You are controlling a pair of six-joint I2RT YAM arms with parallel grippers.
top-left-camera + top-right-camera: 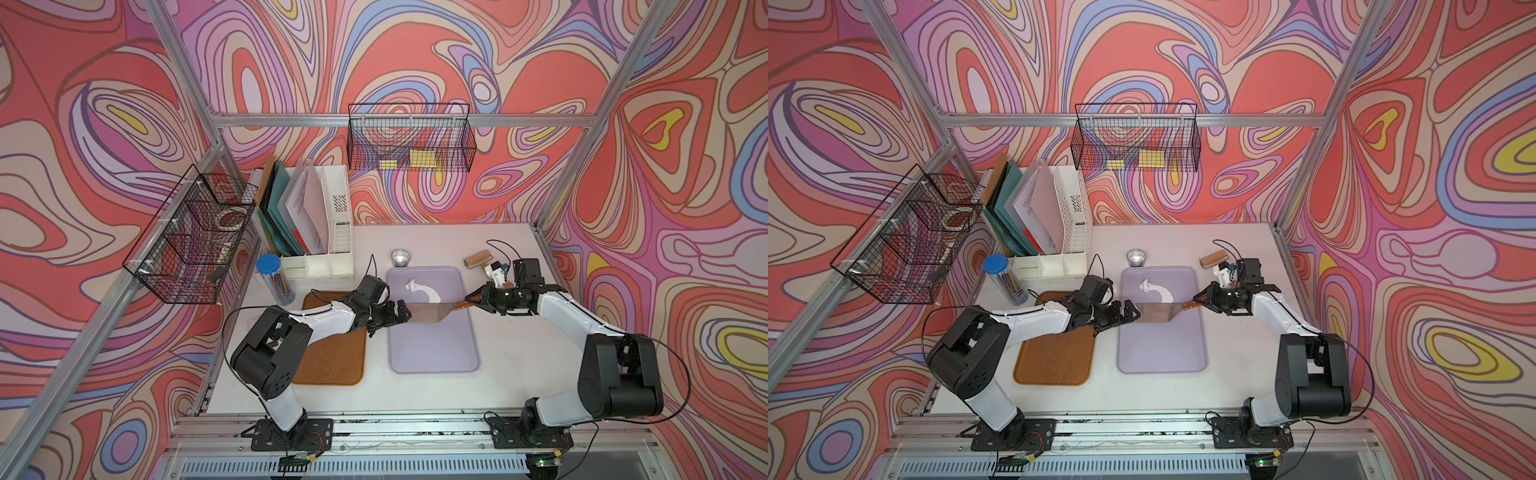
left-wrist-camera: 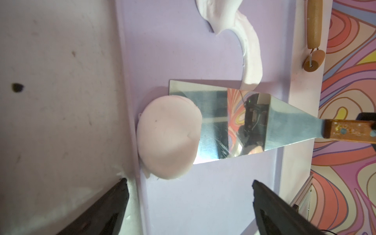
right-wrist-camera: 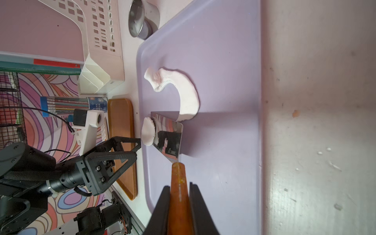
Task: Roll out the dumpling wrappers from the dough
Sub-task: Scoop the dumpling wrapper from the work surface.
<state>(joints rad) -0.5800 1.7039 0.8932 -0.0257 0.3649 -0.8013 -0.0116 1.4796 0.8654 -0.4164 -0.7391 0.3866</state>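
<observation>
A round white dumpling wrapper [image 2: 168,138] [image 3: 148,132] lies against the left rim of the lavender tray [image 1: 432,353] [image 1: 1160,353], its edge overlapping the front edge of a steel spatula blade [image 1: 432,313] [image 2: 234,122]. My right gripper [image 1: 469,300] [image 3: 179,186] is shut on the spatula's wooden handle [image 3: 178,177]. My left gripper [image 1: 405,313] [image 2: 189,182] hangs open just above the wrapper and hides it in both top views. A ragged curved scrap of dough [image 1: 422,289] [image 1: 1156,289] [image 3: 183,91] lies on the tray just behind the blade.
A wooden tray [image 1: 332,357] sits left of the lavender one, under the left arm. Behind stand a small steel cup [image 1: 400,257], a wooden roller [image 1: 478,259], a white file organizer [image 1: 320,216] and a blue-capped pencil tube [image 1: 274,278]. Wire baskets [image 1: 191,237] hang on the frame.
</observation>
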